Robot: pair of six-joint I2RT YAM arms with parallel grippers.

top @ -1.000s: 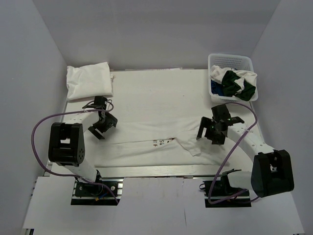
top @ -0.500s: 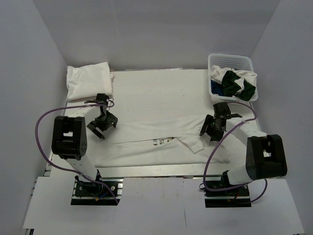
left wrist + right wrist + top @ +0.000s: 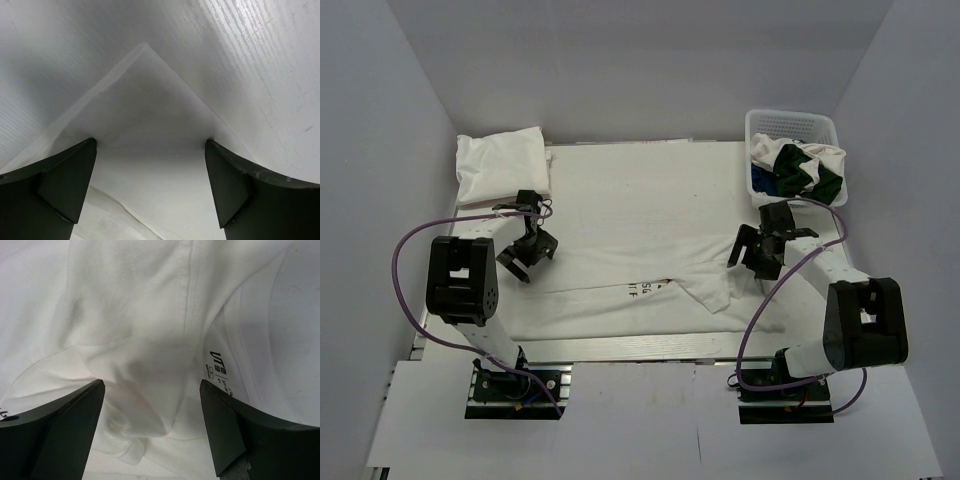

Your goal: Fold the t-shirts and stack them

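A white t-shirt (image 3: 640, 225) lies spread across the table, its near part folded over so that print text (image 3: 645, 290) shows. My left gripper (image 3: 525, 255) is open at the shirt's left edge. In the left wrist view its jaws (image 3: 150, 142) stand wide over a corner of white cloth (image 3: 145, 115). My right gripper (image 3: 757, 255) is open over the shirt's right part. In the right wrist view the jaws (image 3: 151, 385) straddle bunched white cloth (image 3: 145, 365) beside a neck label (image 3: 217, 371). Neither gripper holds anything.
A folded white stack (image 3: 502, 165) lies at the back left corner. A white lattice basket (image 3: 800, 122) at the back right holds dark green (image 3: 798, 172), blue (image 3: 760, 180) and white shirts. Grey walls close in on the left, back and right.
My right gripper has moved a little towards the back, away from the folded flap near the front. My left gripper has stayed in place. Both stay open.
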